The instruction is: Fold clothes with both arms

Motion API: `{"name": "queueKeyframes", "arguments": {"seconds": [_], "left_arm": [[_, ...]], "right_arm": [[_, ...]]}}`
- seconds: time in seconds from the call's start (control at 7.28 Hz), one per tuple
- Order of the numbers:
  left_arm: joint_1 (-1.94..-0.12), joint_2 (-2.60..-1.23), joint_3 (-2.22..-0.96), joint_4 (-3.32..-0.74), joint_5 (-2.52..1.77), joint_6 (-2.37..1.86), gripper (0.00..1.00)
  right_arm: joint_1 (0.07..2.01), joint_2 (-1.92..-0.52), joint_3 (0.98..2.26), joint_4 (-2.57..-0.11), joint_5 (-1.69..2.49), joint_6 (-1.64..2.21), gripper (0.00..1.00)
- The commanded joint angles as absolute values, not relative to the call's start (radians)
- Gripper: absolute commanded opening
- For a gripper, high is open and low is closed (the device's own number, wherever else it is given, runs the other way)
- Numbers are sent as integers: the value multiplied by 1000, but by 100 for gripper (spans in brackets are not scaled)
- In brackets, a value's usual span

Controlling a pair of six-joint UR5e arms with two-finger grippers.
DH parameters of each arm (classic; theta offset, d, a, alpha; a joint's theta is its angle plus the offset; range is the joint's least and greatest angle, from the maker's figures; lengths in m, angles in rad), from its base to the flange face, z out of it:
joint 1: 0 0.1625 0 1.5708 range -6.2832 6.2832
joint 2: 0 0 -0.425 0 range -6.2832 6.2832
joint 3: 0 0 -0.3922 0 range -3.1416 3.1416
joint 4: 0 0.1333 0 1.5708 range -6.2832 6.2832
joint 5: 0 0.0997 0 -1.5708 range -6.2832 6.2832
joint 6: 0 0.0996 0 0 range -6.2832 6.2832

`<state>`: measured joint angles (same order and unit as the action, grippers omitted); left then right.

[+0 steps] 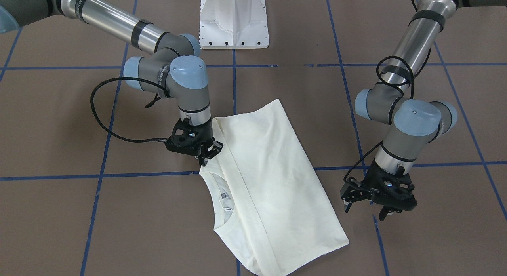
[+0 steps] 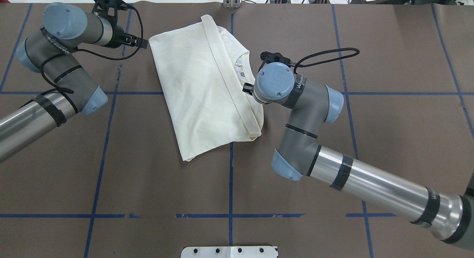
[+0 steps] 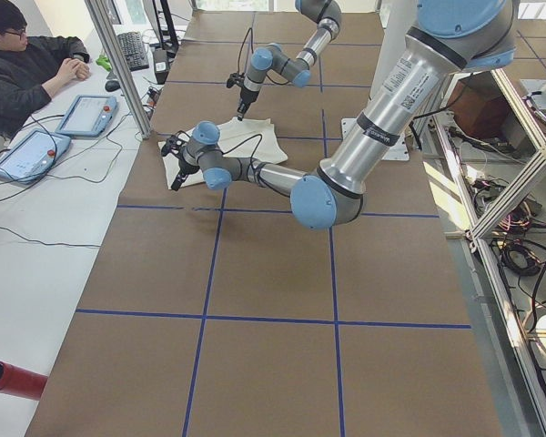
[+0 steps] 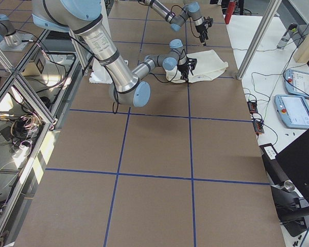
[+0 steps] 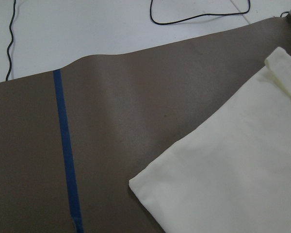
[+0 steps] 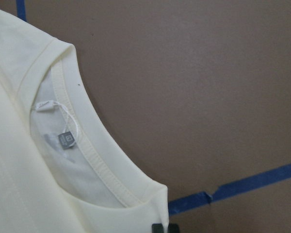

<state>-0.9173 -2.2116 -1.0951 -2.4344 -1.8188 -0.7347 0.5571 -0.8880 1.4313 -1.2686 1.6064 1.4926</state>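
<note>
The cream T-shirt [image 1: 273,169] lies folded, plain side up, on the brown worktop [image 1: 138,224], between the two sets of jaws. The right jaws are clenched on its shoulder edge, just beside the neckline [image 6: 94,155] and its small label [image 6: 66,140]. The left jaws hang released over bare worktop on the shirt's opposite side, not touching it.
</note>
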Motion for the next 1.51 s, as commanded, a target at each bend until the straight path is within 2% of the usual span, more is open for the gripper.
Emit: {"name": "queueKeyframes", "arguments": {"seconds": [0.0,0.14,0.27,0.41,0.55,0.82,0.96,1.24,1.37], "left_arm": [[-917,-2210,-1097,-2434,-1819,-735,100],[-917,-2210,-1097,-2436,-1819,-735,100],[-917,-2210,-1097,-2436,-1819,-735,100],[-917,-2210,-1097,-2434,-1819,-735,100],[-917,-2212,-1098,-2434,-1819,-735,100],[-917,-2212,-1098,-2434,-1819,-735,100],[-917,-2212,-1098,-2436,-1819,-736,100],[-917,-2212,-1098,-2436,-1819,-736,100],[-917,-2212,-1098,-2436,-1819,-736,100]], "right_arm": [[496,-1096,1686,-1270,1577,1493,0],[471,-1148,1742,-1273,1565,1494,0],[454,-1155,1746,-1275,1542,1494,0],[448,-1155,1744,-1275,1537,1491,60],[449,-1151,1762,-1278,1540,1476,100],[421,-1150,1895,-1417,1559,1332,100],[341,-1157,1932,-1436,1508,1286,100],[226,-1157,1931,-1460,1363,1120,100],[192,-1148,1927,-1514,1308,1059,77]]}}
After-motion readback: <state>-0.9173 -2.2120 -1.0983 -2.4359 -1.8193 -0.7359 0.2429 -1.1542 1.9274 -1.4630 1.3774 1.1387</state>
